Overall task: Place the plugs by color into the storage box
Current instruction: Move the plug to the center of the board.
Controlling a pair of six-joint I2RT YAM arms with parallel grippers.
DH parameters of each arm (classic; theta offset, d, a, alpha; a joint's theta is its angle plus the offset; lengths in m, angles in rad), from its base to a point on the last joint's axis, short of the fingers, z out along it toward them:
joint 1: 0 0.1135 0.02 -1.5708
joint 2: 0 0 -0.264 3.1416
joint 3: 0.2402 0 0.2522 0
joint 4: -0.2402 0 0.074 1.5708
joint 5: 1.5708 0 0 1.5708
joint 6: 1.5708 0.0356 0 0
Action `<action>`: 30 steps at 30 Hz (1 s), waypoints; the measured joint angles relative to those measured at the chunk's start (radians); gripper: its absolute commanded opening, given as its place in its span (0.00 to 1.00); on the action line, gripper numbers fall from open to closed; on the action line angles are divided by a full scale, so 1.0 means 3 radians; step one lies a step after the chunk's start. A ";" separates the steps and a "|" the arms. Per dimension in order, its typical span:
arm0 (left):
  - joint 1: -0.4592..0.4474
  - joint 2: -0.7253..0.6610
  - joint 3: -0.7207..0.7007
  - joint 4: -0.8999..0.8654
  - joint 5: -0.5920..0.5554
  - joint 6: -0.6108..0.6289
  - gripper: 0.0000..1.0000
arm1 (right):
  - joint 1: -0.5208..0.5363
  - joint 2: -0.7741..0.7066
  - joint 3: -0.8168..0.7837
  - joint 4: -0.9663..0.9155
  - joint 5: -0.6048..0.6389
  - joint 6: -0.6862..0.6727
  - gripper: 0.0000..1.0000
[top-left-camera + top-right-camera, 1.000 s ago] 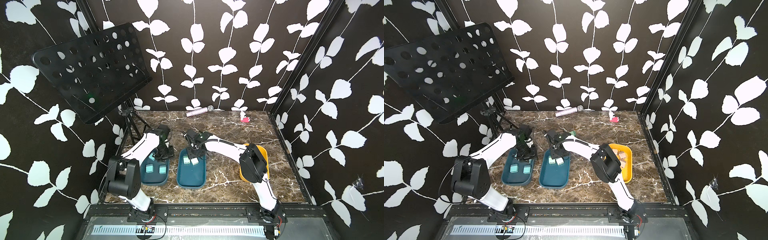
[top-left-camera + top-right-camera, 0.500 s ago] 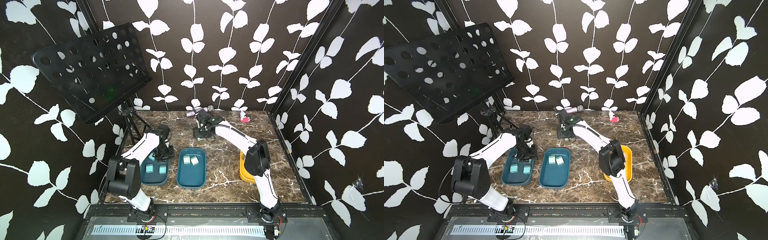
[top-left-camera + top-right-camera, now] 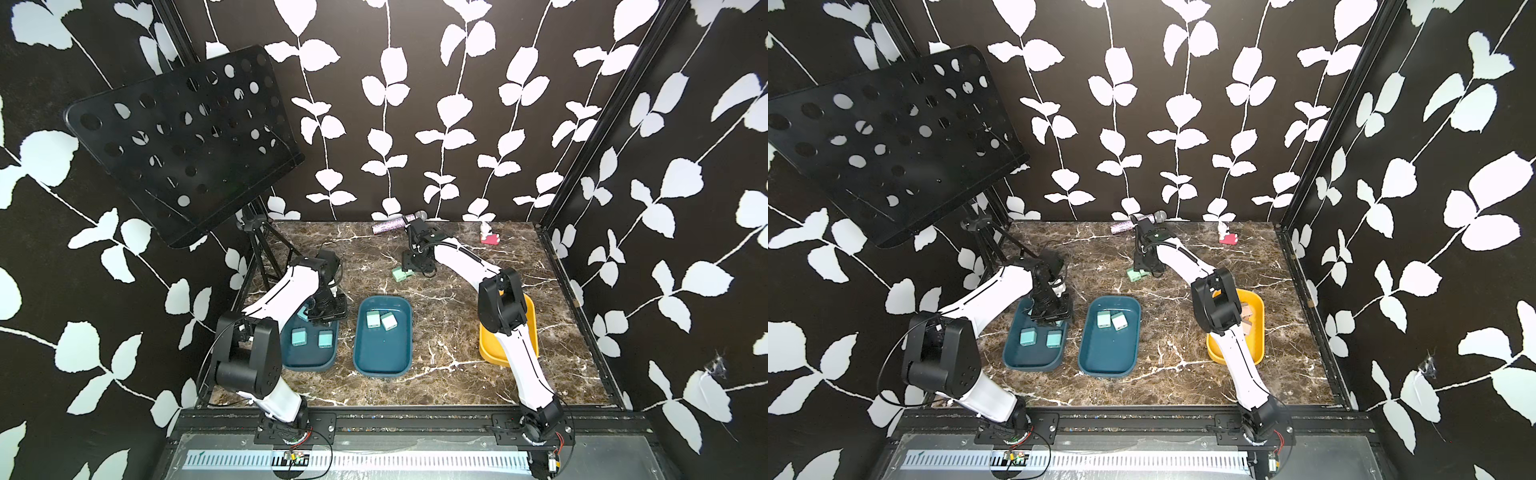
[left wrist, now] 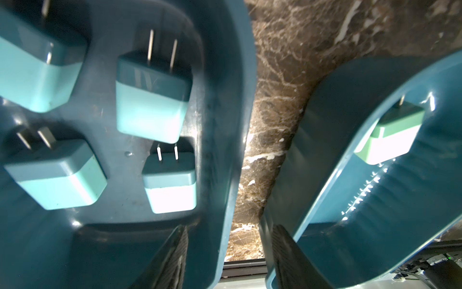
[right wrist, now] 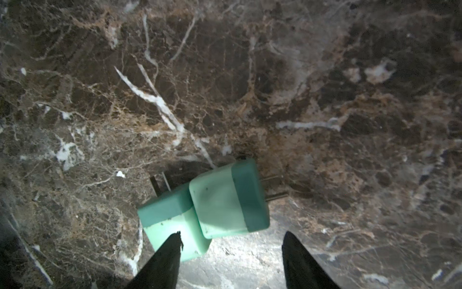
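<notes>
Since a second ago the right arm has swung away from the middle teal tray to the back of the bench. Its right gripper now hangs there, jaws wide and empty, over two loose mint plugs. These lie touching each other on the marble, and in the wrist view one fingertip overlaps the nearer one, though I cannot tell if it touches. Two more mint plugs lie side by side at the far end of the middle teal tray. Four light blue plugs lie in the left teal tray. Above it the left gripper has not moved, its jaws partly apart astride that tray's wall and holding nothing. Tan plugs sit in the yellow tray behind the right arm. A microphone and a pink-red toy figure lie along the back edge, and a black music stand stands at the left.
</notes>
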State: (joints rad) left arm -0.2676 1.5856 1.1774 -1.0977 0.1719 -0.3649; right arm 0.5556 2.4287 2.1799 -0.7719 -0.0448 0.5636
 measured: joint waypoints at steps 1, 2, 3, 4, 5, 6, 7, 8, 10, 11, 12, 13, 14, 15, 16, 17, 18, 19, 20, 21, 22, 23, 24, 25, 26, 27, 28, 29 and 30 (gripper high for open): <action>0.0000 -0.0001 0.0000 -0.0014 -0.0003 0.0000 0.56 | -0.0005 0.0024 0.0031 0.0020 -0.0001 0.0005 0.63; 0.0000 -0.0001 0.0000 -0.0028 -0.0004 0.0000 0.56 | -0.0014 0.0047 0.0052 0.0043 -0.0004 0.0008 0.63; 0.0000 -0.0001 0.0000 -0.0041 -0.0005 0.0000 0.56 | -0.0022 0.0071 0.0075 0.0053 -0.0006 0.0013 0.63; 0.0000 -0.0001 0.0000 -0.0058 -0.0013 0.0000 0.56 | -0.0033 0.0094 0.0090 0.0078 -0.0011 0.0017 0.63; 0.0000 -0.0003 0.0000 -0.0071 -0.0017 0.0000 0.56 | -0.0047 0.0118 0.0094 0.0106 -0.0013 0.0018 0.63; 0.0000 -0.0004 0.0000 -0.0081 -0.0020 0.0000 0.56 | -0.0057 0.0135 0.0098 0.0113 -0.0013 0.0019 0.63; 0.0000 -0.0008 0.0000 -0.0093 -0.0027 -0.0001 0.56 | -0.0071 0.0165 0.0102 0.0121 -0.0013 0.0020 0.63; 0.0000 -0.0014 0.0000 -0.0102 -0.0028 -0.0001 0.56 | -0.0081 0.0187 0.0118 0.0135 -0.0048 0.0028 0.62; 0.0000 -0.0027 0.0000 -0.0117 -0.0031 -0.0001 0.56 | -0.0094 0.0206 0.0159 0.0160 -0.0047 0.0036 0.62; 0.0000 -0.0034 0.0000 -0.0123 -0.0031 -0.0001 0.56 | -0.0095 0.0226 0.0182 0.0165 -0.0046 0.0038 0.61; 0.0000 -0.0042 0.0000 -0.0127 -0.0032 -0.0001 0.56 | -0.0095 0.0243 0.0203 0.0178 -0.0050 0.0043 0.61; 0.0000 -0.0050 0.0000 -0.0134 -0.0036 0.0000 0.57 | -0.0102 0.0261 0.0221 0.0189 -0.0042 0.0046 0.61; 0.0000 -0.0055 0.0000 -0.0142 -0.0039 -0.0001 0.56 | -0.0108 0.0268 0.0224 0.0193 -0.0039 0.0047 0.60; 0.0000 -0.0056 0.0001 -0.0150 -0.0041 -0.0001 0.56 | -0.0107 0.0275 0.0224 0.0195 -0.0038 0.0047 0.60; 0.0000 -0.0056 0.0001 -0.0155 -0.0041 -0.0001 0.56 | -0.0107 0.0280 0.0224 0.0195 -0.0043 0.0047 0.60; 0.0000 -0.0056 0.0004 -0.0160 -0.0041 -0.0001 0.56 | -0.0107 0.0284 0.0224 0.0192 -0.0053 0.0047 0.60; 0.0000 -0.0056 0.0009 -0.0164 -0.0041 -0.0001 0.56 | -0.0107 0.0286 0.0224 0.0191 -0.0062 0.0046 0.60; 0.0000 -0.0056 0.0023 -0.0177 -0.0041 -0.0001 0.56 | -0.0107 0.0287 0.0224 0.0192 -0.0069 0.0046 0.60; 0.0000 -0.0056 0.0041 -0.0182 -0.0041 -0.0001 0.56 | -0.0107 0.0289 0.0224 0.0192 -0.0081 0.0046 0.59; 0.0000 -0.0056 0.0060 -0.0183 -0.0041 -0.0001 0.56 | -0.0107 0.0290 0.0224 0.0192 -0.0093 0.0046 0.59; 0.0000 -0.0056 0.0079 -0.0182 -0.0041 -0.0003 0.56 | -0.0107 0.0291 0.0224 0.0192 -0.0116 0.0046 0.59; 0.0000 -0.0056 0.0100 -0.0183 -0.0039 -0.0001 0.56 | -0.0107 0.0291 0.0223 0.0192 -0.0139 0.0045 0.58; 0.0000 -0.0056 0.0114 -0.0182 -0.0039 -0.0001 0.56 | -0.0107 0.0291 0.0221 0.0192 -0.0151 0.0046 0.57; 0.0000 -0.0056 0.0134 -0.0184 -0.0038 -0.0003 0.56 | -0.0107 0.0291 0.0210 0.0197 -0.0161 0.0046 0.55; 0.0000 -0.0053 0.0154 -0.0184 -0.0038 -0.0001 0.56 | -0.0107 0.0291 0.0188 0.0215 -0.0168 0.0048 0.53; 0.0000 -0.0051 0.0169 -0.0183 -0.0038 -0.0003 0.56 | -0.0107 0.0285 0.0155 0.0254 -0.0172 0.0052 0.52; 0.0000 -0.0047 0.0183 -0.0182 -0.0038 -0.0001 0.56 | -0.0107 0.0271 0.0104 0.0312 -0.0177 0.0057 0.51; 0.0000 -0.0043 0.0196 -0.0186 -0.0037 -0.0001 0.56 | -0.0108 0.0243 0.0034 0.0381 -0.0177 0.0060 0.51; 0.0000 -0.0037 0.0207 -0.0184 -0.0037 -0.0001 0.56 | -0.0111 0.0209 -0.0037 0.0429 -0.0177 0.0060 0.51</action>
State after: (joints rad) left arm -0.2676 1.5745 1.2396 -1.1530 0.1608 -0.3653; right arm 0.5224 2.4912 2.1689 -0.6434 -0.0978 0.5816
